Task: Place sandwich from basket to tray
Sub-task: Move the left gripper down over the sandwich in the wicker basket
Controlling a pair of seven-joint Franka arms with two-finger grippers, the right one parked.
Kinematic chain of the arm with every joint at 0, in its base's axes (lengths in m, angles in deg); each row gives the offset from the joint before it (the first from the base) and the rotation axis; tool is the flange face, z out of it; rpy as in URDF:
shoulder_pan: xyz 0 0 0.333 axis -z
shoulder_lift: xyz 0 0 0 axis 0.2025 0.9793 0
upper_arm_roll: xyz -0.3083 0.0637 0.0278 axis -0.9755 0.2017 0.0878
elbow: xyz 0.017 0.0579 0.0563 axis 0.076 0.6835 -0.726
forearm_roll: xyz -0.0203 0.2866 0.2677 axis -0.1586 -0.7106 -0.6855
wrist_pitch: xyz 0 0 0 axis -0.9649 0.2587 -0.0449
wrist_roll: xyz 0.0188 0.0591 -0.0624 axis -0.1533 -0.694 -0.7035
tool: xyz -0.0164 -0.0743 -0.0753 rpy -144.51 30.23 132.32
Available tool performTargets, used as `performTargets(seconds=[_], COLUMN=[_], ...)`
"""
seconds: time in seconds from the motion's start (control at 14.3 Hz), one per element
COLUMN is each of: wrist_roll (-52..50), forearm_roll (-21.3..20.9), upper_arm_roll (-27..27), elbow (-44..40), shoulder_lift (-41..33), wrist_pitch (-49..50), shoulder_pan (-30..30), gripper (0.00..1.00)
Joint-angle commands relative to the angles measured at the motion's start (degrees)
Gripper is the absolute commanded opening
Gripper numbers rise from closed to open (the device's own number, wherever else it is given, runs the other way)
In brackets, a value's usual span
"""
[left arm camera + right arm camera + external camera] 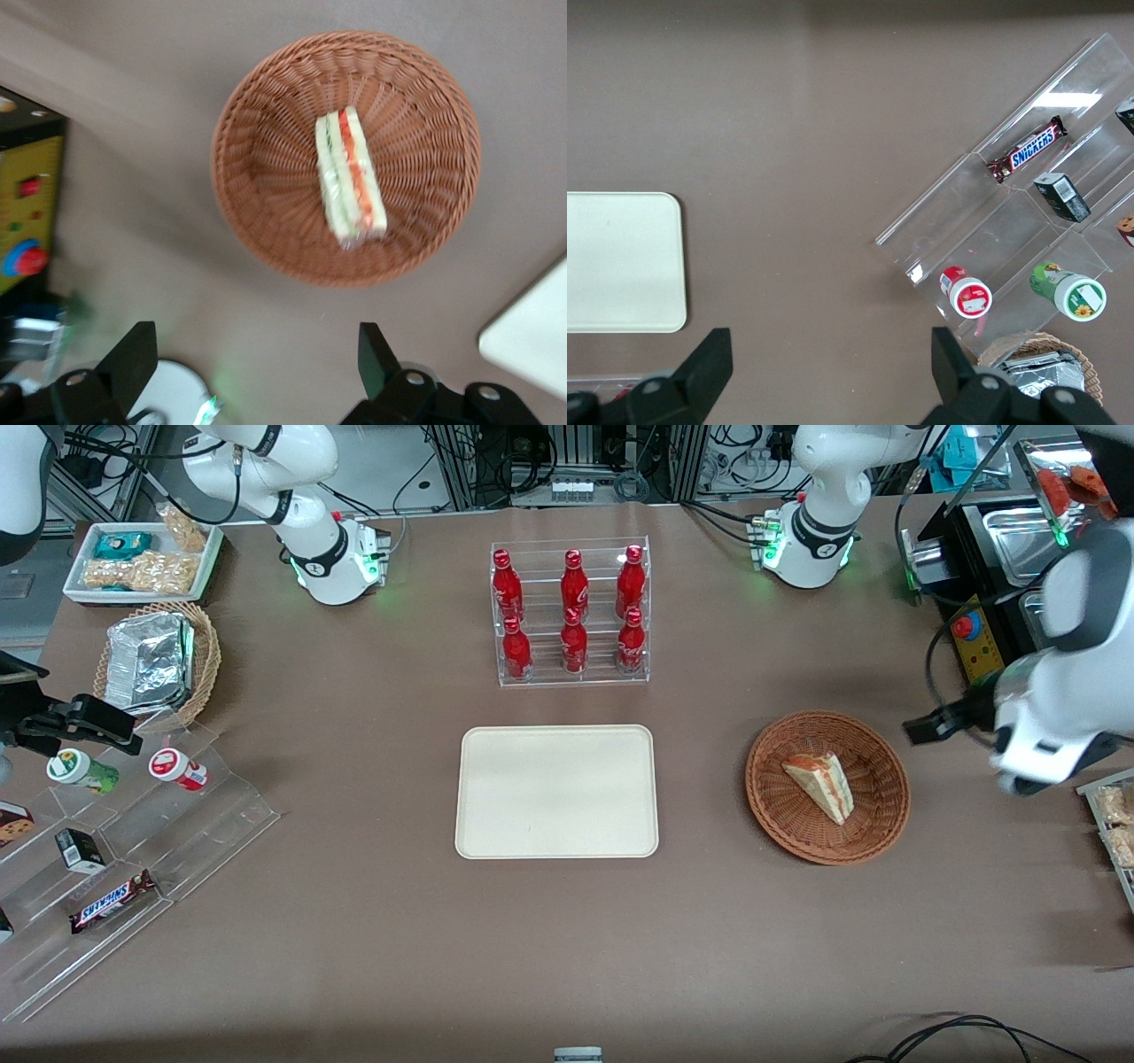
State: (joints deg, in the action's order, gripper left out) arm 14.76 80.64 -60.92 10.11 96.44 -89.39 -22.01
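Observation:
The sandwich (819,784), a white wedge with orange-red and green layers, lies in the reddish-brown wicker basket (780,819). It also shows in the left wrist view (350,173), inside the basket (266,221). The cream tray (556,790) lies flat beside the basket, toward the parked arm's end, and nothing is on it. Its corner shows in the left wrist view (532,341). My left gripper (923,731) hangs above the table beside the basket, toward the working arm's end. It is open and empty (255,363).
A clear rack of red bottles (571,611) stands farther from the camera than the tray. A black box with a red button (970,629) is near the working arm. A clear stepped stand with snacks (133,850) and a tan basket with foil (155,660) lie toward the parked arm's end.

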Motion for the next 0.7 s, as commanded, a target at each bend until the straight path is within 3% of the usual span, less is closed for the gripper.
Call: performTargets(seconds=[0.0, 0.21, 0.63], wrist_roll=[-8.0, -15.6, -19.2], forearm_roll=[0.8, 0.8, 0.6], upper_arm_roll=[-1.0, -1.0, -1.0], elbow=[11.0, 19.6, 23.4], shoulder_lift=[-3.7, -4.0, -3.2], wrist_pitch=[-10.6, -23.4, -29.9], shoulder_pan=[0.4, 3.2, 5.0], gripper=[1.00, 1.00, 1.00])
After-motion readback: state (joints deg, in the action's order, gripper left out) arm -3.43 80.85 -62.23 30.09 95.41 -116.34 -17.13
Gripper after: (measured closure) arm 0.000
